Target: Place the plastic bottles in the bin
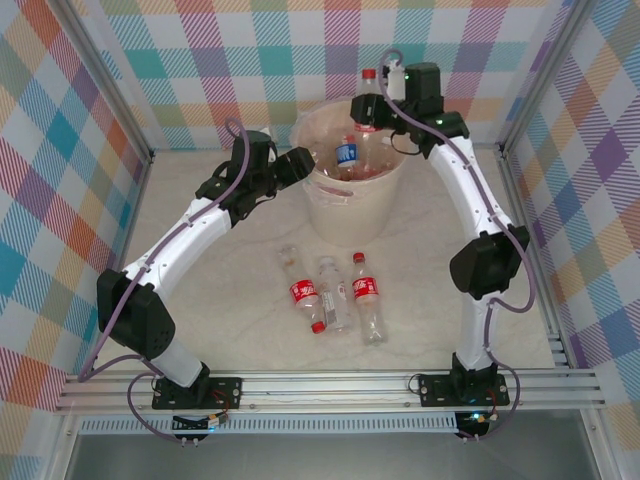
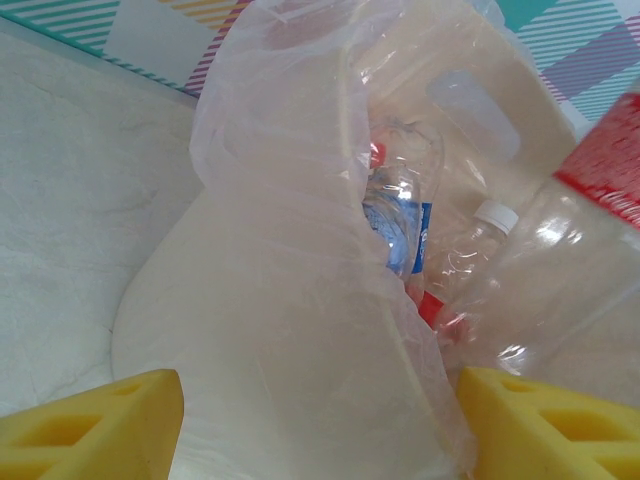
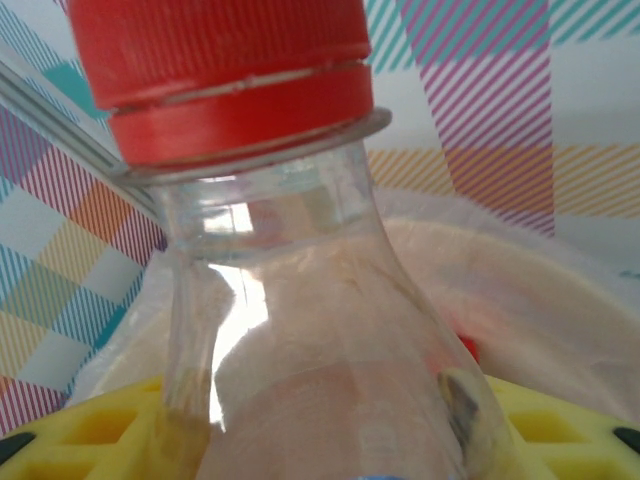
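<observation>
The bin (image 1: 352, 210), a big cream bucket with a clear liner (image 2: 290, 300), stands at 12 o'clock on the table (image 1: 200, 340), back near the checked wall. A blue-labelled bottle (image 1: 347, 153) lies inside it among a few others I can't sort out from above. From the left wrist, that blue label shows past the liner's edge, with a white-capped bottle (image 2: 485, 235) just beside it at 3 o'clock.

Over the bin's 1 o'clock rim hangs a red-capped bottle (image 1: 368, 92), upright with its cap on top. The right gripper (image 1: 372, 112) has it: its yellow fingers (image 3: 85, 435) are clamped on either side of the clear shoulder, just below the neck.

At the bin's 9 o'clock rim sits the left gripper (image 1: 303, 163), its jaws standing well apart. The liner-draped wall of the bin lies in the gap ahead of its yellow fingertips (image 2: 90, 420). I can't tell whether they touch it.

Three more bottles lie close together on the table at 6 o'clock from the bin:
- a red-labelled bottle (image 1: 303, 291), its cap towards the near edge
- a clear bottle (image 1: 334, 295) in the middle
- a second red-labelled bottle (image 1: 367, 295), its cap towards the bin
</observation>
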{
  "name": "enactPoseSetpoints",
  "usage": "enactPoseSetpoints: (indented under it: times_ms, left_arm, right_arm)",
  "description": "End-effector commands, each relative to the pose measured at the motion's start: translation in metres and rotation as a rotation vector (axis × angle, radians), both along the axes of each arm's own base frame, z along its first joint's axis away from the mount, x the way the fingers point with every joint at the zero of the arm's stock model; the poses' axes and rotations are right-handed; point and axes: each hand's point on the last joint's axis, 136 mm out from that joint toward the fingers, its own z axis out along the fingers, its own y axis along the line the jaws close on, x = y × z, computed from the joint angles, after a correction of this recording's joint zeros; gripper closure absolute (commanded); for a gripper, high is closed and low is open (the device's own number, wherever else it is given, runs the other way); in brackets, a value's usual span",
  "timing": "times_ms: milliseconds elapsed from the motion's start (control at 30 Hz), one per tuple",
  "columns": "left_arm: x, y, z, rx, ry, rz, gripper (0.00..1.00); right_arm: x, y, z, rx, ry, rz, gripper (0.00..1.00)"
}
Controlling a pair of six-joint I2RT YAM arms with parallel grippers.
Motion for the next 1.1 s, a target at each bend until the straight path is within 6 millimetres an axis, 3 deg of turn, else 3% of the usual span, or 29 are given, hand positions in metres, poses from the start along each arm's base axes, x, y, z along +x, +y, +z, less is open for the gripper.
enactPoseSetpoints:
  times_ms: [0,200,333,667,800,1067]
  left_arm:
    - [-0.008,0.011,-0.035,0.091,0.119,0.023,0.29]
    - [-0.007,0.012,-0.041,0.102,0.127,0.027,0.29]
    - [-0.006,0.01,-0.039,0.103,0.124,0.017,0.29]
    - [-0.007,0.013,-0.036,0.117,0.116,0.02,0.29]
    - [-0.008,0.013,-0.036,0.118,0.114,0.02,0.29]
    - [-0.007,0.01,-0.035,0.11,0.112,0.011,0.29]
  right_arm:
    - [0.005,0.002,-0.02,-0.034,0.014,-0.022,0.61]
    - [0.004,0.0,-0.047,-0.072,0.051,-0.037,0.57]
    - [-0.002,-0.002,-0.056,-0.087,0.067,-0.025,0.45]
    - [-0.028,-0.006,-0.006,-0.113,0.005,0.027,0.19]
    - [-0.032,-0.007,0.003,-0.113,-0.011,0.029,0.19]
    - [-0.033,-0.003,-0.003,-0.093,0.032,0.046,0.32]
